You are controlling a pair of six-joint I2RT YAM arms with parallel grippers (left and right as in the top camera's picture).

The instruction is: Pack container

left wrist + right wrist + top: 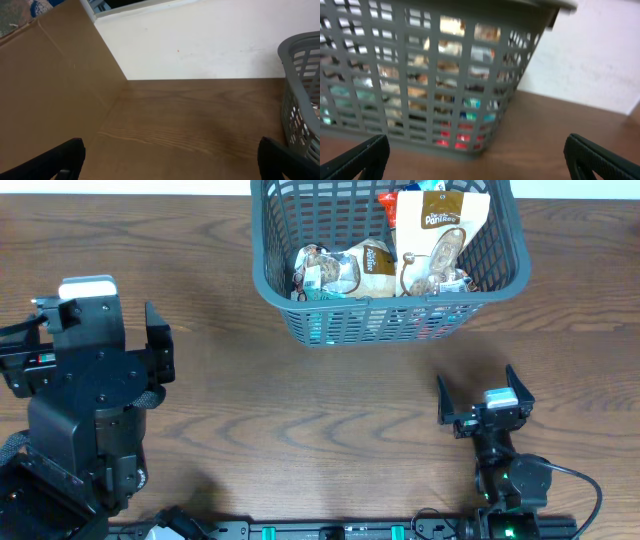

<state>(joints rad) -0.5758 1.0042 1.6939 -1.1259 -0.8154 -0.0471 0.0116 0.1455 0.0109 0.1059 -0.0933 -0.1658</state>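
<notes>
Looks pretty much done to me. The big dark grey slotted plastic basket (385,320) sits on the far side of the brown wooden table (300,420), with a tan-and-white snack packet (440,235) and a few more bags inside. The left gripper (160,352) and right gripper (477,378) sit back from it, jaws wide, holding nothing. I can't spot any loose packets, so I'd guess little is left.

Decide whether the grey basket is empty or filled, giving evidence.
Partly filled: the basket holds several snack packets, seen overhead and through its slats.
</notes>
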